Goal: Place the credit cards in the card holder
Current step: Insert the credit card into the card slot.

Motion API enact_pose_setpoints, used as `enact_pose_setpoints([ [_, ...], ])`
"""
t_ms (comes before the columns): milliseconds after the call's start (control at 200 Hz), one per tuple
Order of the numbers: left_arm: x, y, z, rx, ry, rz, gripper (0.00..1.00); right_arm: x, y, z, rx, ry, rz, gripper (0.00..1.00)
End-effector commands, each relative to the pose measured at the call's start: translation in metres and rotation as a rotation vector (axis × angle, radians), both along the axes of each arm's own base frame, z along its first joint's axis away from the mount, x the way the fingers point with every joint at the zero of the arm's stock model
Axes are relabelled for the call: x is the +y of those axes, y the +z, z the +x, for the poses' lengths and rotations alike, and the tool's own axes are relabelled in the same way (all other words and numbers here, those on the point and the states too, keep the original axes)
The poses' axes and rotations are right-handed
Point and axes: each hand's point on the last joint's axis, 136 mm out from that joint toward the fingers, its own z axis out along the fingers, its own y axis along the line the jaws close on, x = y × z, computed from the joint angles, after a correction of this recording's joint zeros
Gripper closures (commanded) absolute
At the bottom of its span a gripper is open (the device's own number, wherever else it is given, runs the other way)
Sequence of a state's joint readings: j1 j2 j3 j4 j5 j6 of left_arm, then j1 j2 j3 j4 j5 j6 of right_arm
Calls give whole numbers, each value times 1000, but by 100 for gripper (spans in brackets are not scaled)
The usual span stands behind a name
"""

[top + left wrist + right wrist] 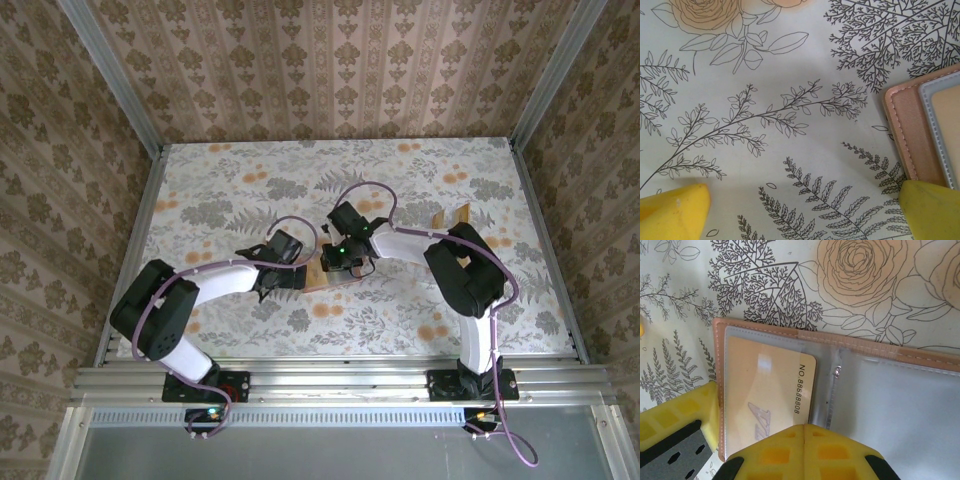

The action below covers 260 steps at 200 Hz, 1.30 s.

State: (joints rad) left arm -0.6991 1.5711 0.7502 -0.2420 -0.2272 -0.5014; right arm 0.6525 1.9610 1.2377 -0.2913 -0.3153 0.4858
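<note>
The card holder (890, 347) lies open on the floral table, a reddish-brown leather rim round clear sleeves. One tan credit card (770, 385), printed with a number, sits in its left sleeve. My right gripper (805, 427) is shut, its tips together over the card's near edge by the middle fold, with nothing seen between them. My left gripper (802, 200) is open over bare table, and its right finger (930, 210) is at the holder's (902, 130) left edge. From above, both grippers (290, 268) (340, 262) meet at the holder (325, 280).
More tan cards (452, 218) lie at the back right, beside the right arm's elbow. Metal rails (145, 200) and patterned walls bound the table on three sides. Both arms' cables arch over the middle.
</note>
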Motion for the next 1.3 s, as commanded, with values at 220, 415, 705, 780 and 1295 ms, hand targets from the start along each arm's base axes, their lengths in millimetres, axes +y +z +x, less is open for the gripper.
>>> enact_pose_setpoints([
  [220,13,14,2,-18,17,-4,1,0,23,4,-23,-6,51,94],
  [415,27,20,1,-28,47,-25,0,-8,26,2,-28,-15,48,94],
  [705,27,14,-1,-16,52,-33,1,-4,9,-5,17,-33,63,94],
  [780,27,15,1,-21,54,-36,1,2,7,-7,26,-24,72,94],
  [1295,13,30,5,-39,50,-111,1,-35,49,11,-79,-49,-6,73],
])
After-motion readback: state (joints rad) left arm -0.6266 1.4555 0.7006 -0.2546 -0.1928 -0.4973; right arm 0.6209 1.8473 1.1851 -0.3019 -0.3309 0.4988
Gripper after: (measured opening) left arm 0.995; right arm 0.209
